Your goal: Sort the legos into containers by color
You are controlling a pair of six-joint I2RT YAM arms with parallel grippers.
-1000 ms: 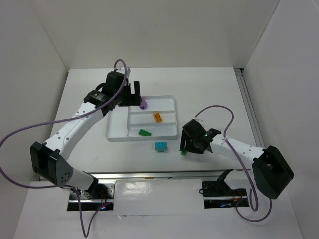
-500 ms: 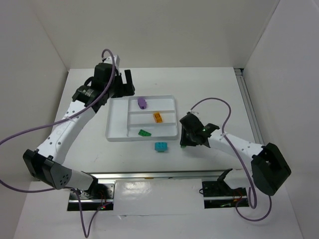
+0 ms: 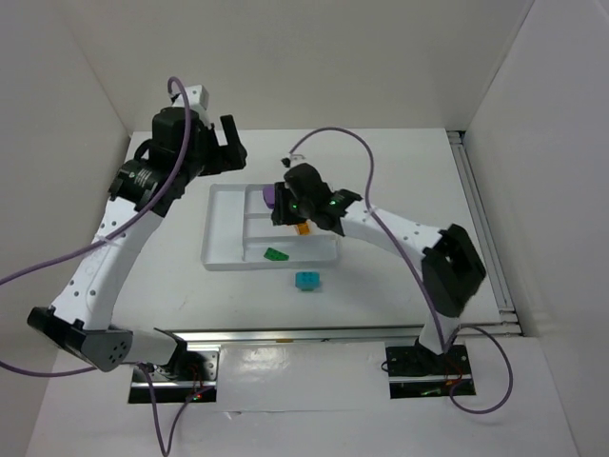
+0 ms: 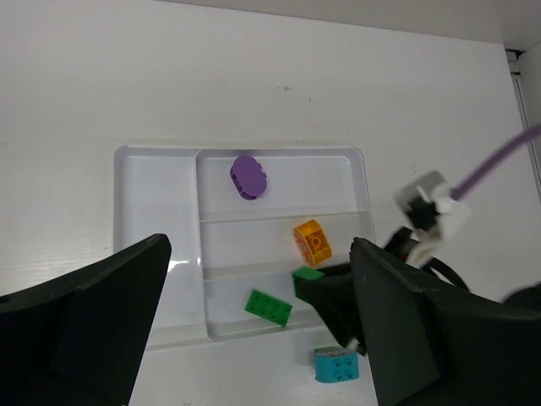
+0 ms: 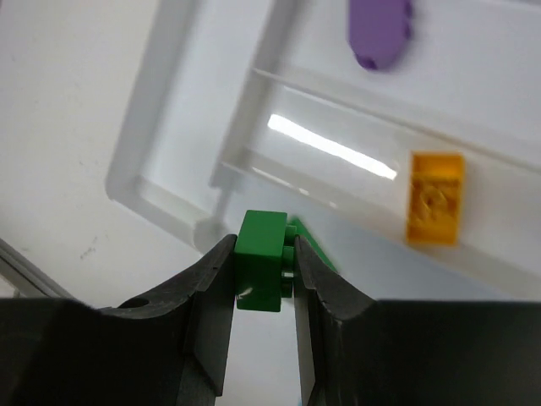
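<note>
One tray (image 3: 224, 233), four sections; left pincer (image 4: 258, 254) released, aloft; right pincer (image 5: 263, 275) clenched over tray; cyan brick (image 3: 306, 280) outside, on tabletop (image 3: 381, 162); held green brick (image 5: 260, 241), in right pincer, hangs above loose green brick (image 3: 276, 254); skewed drop could bounce it beside orange brick (image 4: 311, 242).

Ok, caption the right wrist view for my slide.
Right arm's fingers clamp a green lego over the white tray; purple piece and orange lego lie in separate compartments.

You've got a white tray (image 4: 156, 203): purple piece (image 4: 248, 177) in its far section, orange brick (image 4: 312, 242) in the middle, green brick (image 4: 269, 306) nearest. The cyan brick (image 4: 336, 364) sits just outside its near edge, and the second green brick (image 5: 260, 254) is pinched above it.
</note>
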